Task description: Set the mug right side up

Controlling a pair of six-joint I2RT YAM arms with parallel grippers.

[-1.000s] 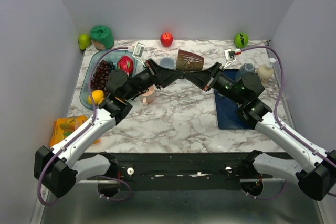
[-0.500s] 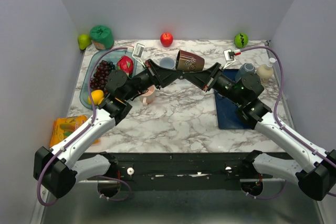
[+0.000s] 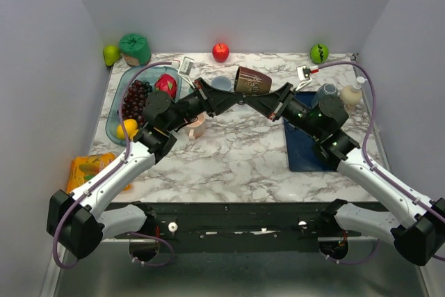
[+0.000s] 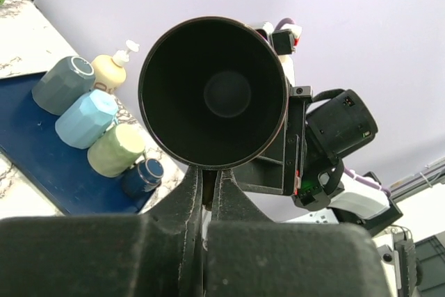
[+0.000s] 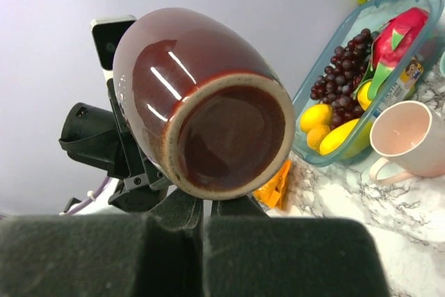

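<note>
Reaching in from the near edge of the counter, 2 arms meet at 1 brown mug, which hangs in the air above the far half of the marble top, lying on its side. Its open mouth faces the left arm and its base faces the right arm. The left tool is closed to a slit at the lowest part of the mug's rim. The right tool is likewise closed tight beneath the mug's base. Both have hold of the mug, though the exact part each one pinches is hidden by its own fingers.

Nearer than the mug and to its left, a pink mug stands upright on the counter. It is beside a clear tray holding grapes and yellow fruit. An orange packet lies nearer again, far to the mug's left. Right of the mug, a blue mat carries 4 cups, with 1 cream pump bottle beside it. Just behind the mug's left side stands a pale blue cup. Beyond the mug, along the back wall, sit a red apple, a round green fruit to the right and a green pear to the far left.
</note>
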